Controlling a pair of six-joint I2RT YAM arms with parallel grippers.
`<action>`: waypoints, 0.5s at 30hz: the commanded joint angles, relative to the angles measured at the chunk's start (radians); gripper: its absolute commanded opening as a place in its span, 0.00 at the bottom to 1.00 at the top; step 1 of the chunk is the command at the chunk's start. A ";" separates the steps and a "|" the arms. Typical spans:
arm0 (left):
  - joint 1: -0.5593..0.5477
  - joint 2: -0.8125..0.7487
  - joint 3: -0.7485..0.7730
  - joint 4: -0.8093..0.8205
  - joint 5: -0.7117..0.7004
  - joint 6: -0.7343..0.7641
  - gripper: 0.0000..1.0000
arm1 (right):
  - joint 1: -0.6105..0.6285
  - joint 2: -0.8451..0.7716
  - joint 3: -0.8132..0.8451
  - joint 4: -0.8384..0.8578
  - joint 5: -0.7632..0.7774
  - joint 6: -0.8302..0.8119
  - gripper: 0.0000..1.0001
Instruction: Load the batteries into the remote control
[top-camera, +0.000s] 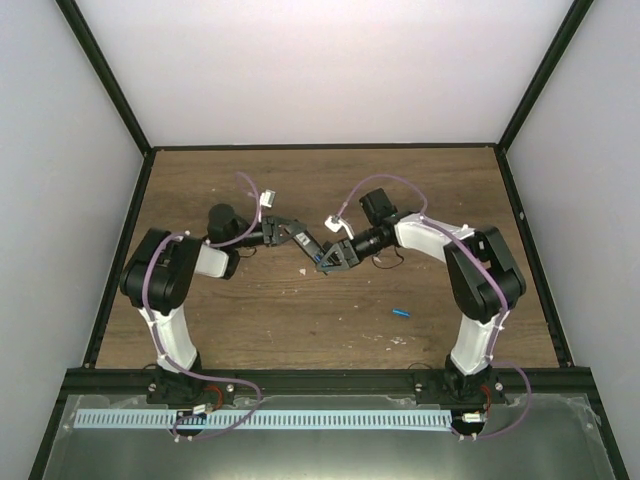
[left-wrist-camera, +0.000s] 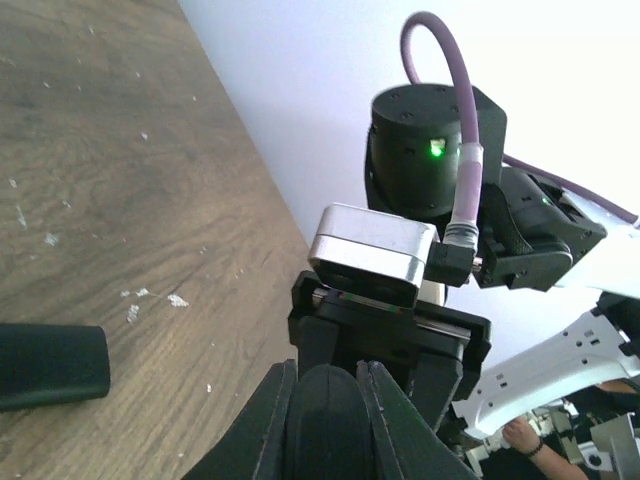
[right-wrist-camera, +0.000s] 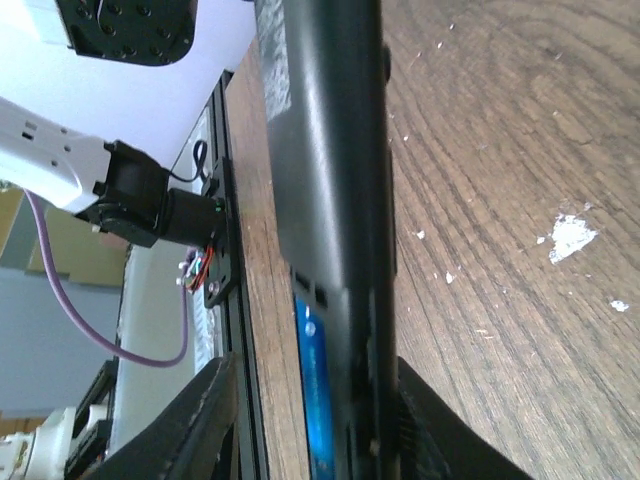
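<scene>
Clamping left pincer (left-wrist-camera: 320, 425) shut on one end of remote control (right-wrist-camera: 330, 200); straddling remote control with right pincer (right-wrist-camera: 318, 428), jaws standing apart; showing one blue battery (right-wrist-camera: 314, 400) seated inside remote control, second battery (top-camera: 401, 311) lying on tabletop (top-camera: 250, 330), well apart from remote control

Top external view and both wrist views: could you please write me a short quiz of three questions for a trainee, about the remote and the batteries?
1. Short answer: on which arm's side of the table does the loose battery lie?
2. Choose one: the remote control is clamped by A. the left gripper; B. a human hand; C. nothing, it lies flat on the table.
3. True or false: no battery is inside the remote control.
Key: 1. The right arm's side. 2. A. 3. False: an inserted battery shows blue in its open back.
</scene>
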 joint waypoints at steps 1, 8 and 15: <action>0.031 -0.049 0.021 0.008 -0.036 0.046 0.00 | -0.002 -0.086 -0.010 0.003 0.040 -0.008 0.33; 0.046 -0.093 0.022 -0.121 -0.037 0.136 0.00 | -0.041 -0.167 -0.036 -0.005 0.128 -0.002 0.43; 0.076 -0.119 -0.043 -0.160 -0.049 0.177 0.00 | -0.076 -0.310 -0.147 -0.048 0.409 0.048 0.49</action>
